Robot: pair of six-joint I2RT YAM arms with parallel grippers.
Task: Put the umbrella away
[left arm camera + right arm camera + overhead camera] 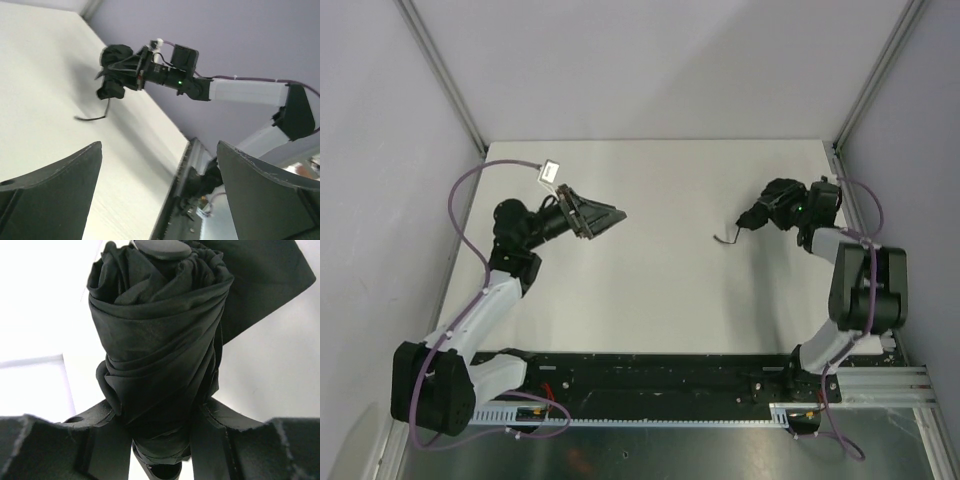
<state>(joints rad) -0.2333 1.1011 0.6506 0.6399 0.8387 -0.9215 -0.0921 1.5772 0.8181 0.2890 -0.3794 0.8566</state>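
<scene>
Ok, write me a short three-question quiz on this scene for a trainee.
1. True or false: the left end effector is gripping the umbrella.
2. The umbrella is: A) spread open, B) folded into a tight bundle, C) turned inside out.
3. Which end effector has its jaws apart with nothing between them?

Key
1. False: the right end effector is shut on it.
2. B.
3. The left.
</scene>
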